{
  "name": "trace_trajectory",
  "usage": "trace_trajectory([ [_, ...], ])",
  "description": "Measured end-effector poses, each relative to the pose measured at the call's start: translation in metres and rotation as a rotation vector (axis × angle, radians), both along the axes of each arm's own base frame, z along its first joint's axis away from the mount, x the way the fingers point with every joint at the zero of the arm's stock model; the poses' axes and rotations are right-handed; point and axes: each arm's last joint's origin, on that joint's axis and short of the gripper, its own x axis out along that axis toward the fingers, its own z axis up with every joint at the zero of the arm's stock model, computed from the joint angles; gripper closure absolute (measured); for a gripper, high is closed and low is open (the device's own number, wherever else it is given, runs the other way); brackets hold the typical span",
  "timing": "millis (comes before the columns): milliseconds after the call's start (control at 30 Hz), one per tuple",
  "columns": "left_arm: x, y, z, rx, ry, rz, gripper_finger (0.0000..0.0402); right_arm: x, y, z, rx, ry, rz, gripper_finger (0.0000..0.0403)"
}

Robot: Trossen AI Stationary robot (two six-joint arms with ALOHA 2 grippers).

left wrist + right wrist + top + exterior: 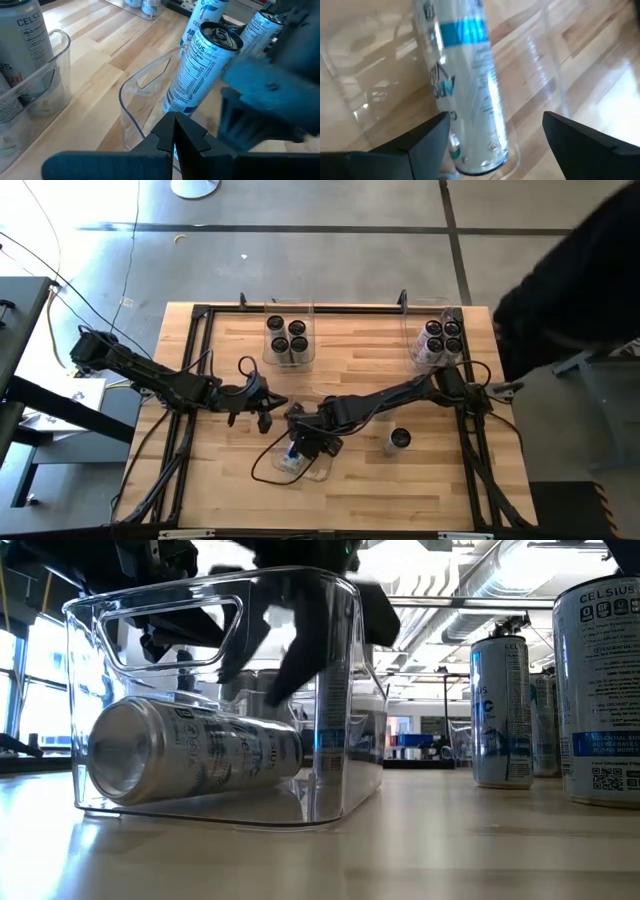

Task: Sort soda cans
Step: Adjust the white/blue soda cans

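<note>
A soda can (pixel 465 85) with a blue band lies on its side on the floor of a clear bin (pixel 310 472) near the table's front; in the low view the soda can (pixel 190 755) rests along its side inside the bin (pixel 340 690). My right gripper (pixel 492 135) hangs open just above it, one finger on each side, apart from the can; in the high view my right gripper (pixel 298 442) is over the bin. My left gripper (pixel 268 412) waits shut to the left of the bin, and in its wrist view my left gripper (pixel 173 132) holds nothing.
One can (pixel 399 440) stands alone on the table to the right of the bin. Two clear bins at the far edge hold several upright cans each, one at far centre (pixel 288 338) and one at far right (pixel 438 340). A dark figure (pixel 580 270) is beyond the table's right edge.
</note>
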Motion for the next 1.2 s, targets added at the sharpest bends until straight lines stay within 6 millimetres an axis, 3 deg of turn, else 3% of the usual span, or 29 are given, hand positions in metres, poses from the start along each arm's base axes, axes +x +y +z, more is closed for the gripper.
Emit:
trace_trajectory([
  [200,0.0,-0.002,0.0,0.0,0.0,-0.01,0.0401,0.002,0.008,0.011,0.098,-0.015,0.103,0.0089],
  [667,0.0,-0.002,0.001,-0.002,-0.006,-0.009,0.0401,0.017,0.006,-0.04,0.063,0.069,0.059,0.0089],
  [867,0.0,-0.002,0.001,-0.002,-0.008,-0.009,0.0401,0.017,-0.004,-0.048,0.063,0.116,0.009,0.0093],
  [1200,0.0,-0.002,0.001,-0.002,-0.008,-0.009,0.0401,0.017,-0.012,-0.053,0.094,0.137,0.011,0.0137],
])
